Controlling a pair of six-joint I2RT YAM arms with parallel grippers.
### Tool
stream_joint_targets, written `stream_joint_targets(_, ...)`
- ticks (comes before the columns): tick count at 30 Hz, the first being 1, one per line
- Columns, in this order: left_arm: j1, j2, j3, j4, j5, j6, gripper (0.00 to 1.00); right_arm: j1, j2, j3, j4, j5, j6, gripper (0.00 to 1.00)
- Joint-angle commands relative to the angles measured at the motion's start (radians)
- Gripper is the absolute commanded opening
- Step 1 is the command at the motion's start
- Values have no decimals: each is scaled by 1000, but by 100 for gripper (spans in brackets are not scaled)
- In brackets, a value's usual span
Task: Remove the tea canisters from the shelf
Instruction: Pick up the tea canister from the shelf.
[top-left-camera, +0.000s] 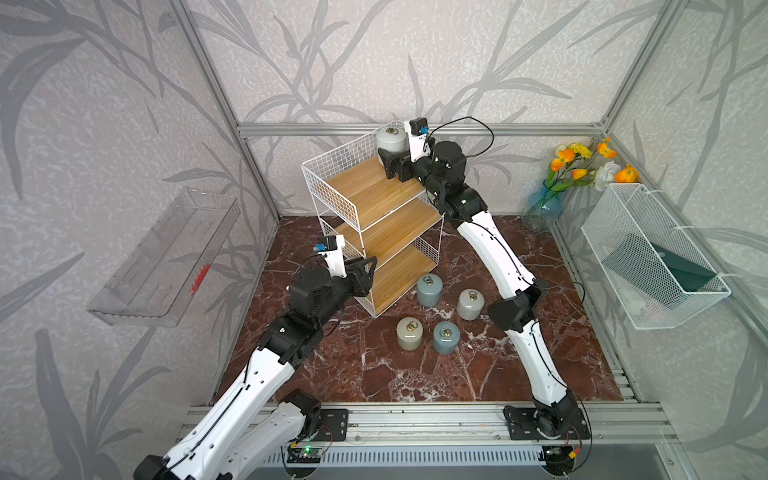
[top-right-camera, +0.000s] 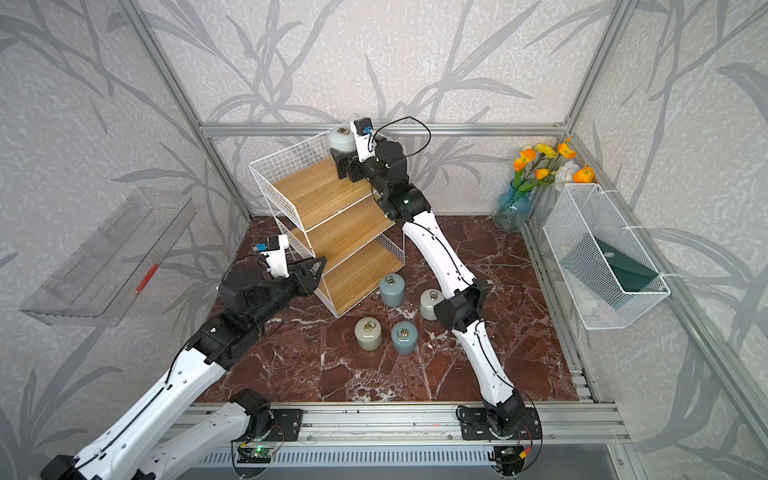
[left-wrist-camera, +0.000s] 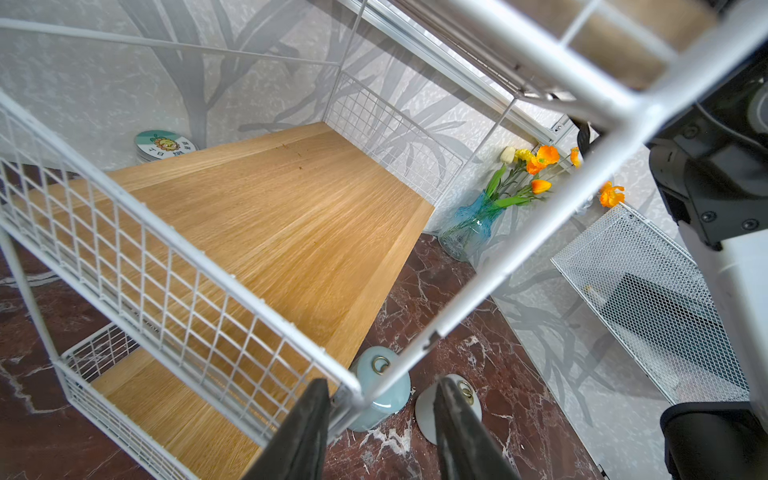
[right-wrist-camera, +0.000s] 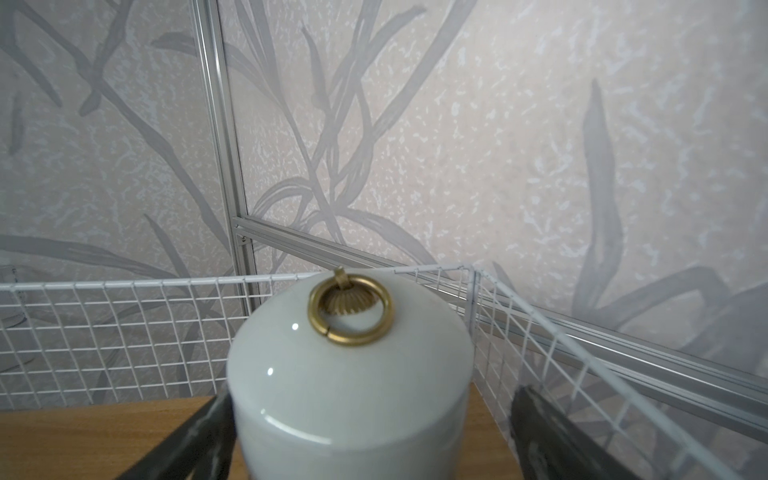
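On the top board of the three-tier shelf (top-left-camera: 365, 187), the last white tea canister (top-left-camera: 390, 140) stands upright between the wide-open, unclamped jaws of the right gripper (right-wrist-camera: 370, 411). The left gripper (left-wrist-camera: 382, 384), half-open, straddles a lower corner wire, gripping nothing.

I count five canisters. One white canister (top-left-camera: 390, 140) stands in the far corner of the top board. Four stand on the worktop (top-left-camera: 374, 374) by the shelf (top-left-camera: 332, 195): two blue-grey canisters (top-left-camera: 429, 289) (top-left-camera: 446, 337), one more white canister (top-left-camera: 470, 304) and one beige canister (top-left-camera: 409, 333). One shelf, three boards. One vase (top-left-camera: 540, 212), one basket (top-left-camera: 611, 224), one tray (top-left-camera: 166, 257).
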Motion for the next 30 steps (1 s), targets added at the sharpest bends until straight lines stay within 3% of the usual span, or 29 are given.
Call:
stream_joint_targets(1,-6,-11,-16,22,9,-9,43,-4,33,26,31,-52,30,100)
stream_joint_targets(14,-6,-35,-47,13,-11,-11,43,-4,61,27,57,-51,32,78)
stream_joint_targets(23,-5,-34,-66,22,-17,-25,43,2,3,26,68,-81,-5,60)
stream_joint_targets(30,-5,-39,-77,28,-19,-33,43,10,-63,23,85,-116,-4,57)
